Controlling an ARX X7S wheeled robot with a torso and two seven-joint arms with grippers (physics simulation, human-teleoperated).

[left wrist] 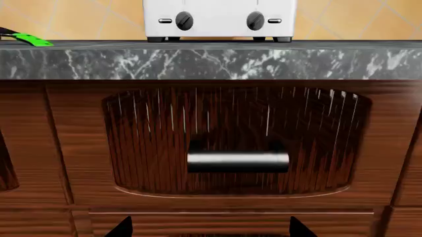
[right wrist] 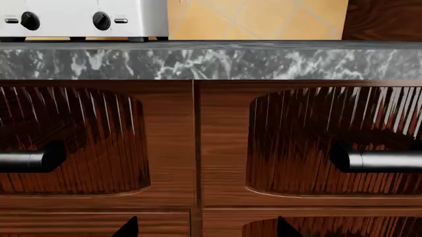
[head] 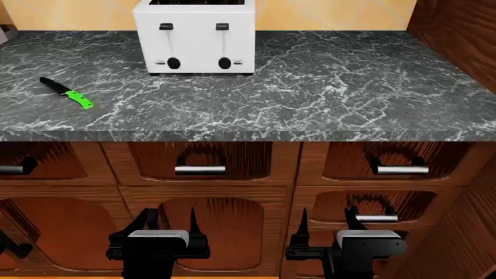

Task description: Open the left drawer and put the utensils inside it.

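Below the tabletop point(head: 310, 87), both tools hang in front of the cabinet fronts. Left tool point(head: 166, 218) has its fingers spread apart, holding nothing, just under the shut left drawer point(head: 200, 164), whose silver handle point(left wrist: 238, 162) shows in the middle of the left wrist view. Right tool point(head: 329, 218) is likewise parted and empty, touching nothing. Up on the tabletop the green-handled knife point(head: 68, 93) lies left of the white toaster point(head: 195, 38). No spoon shows.
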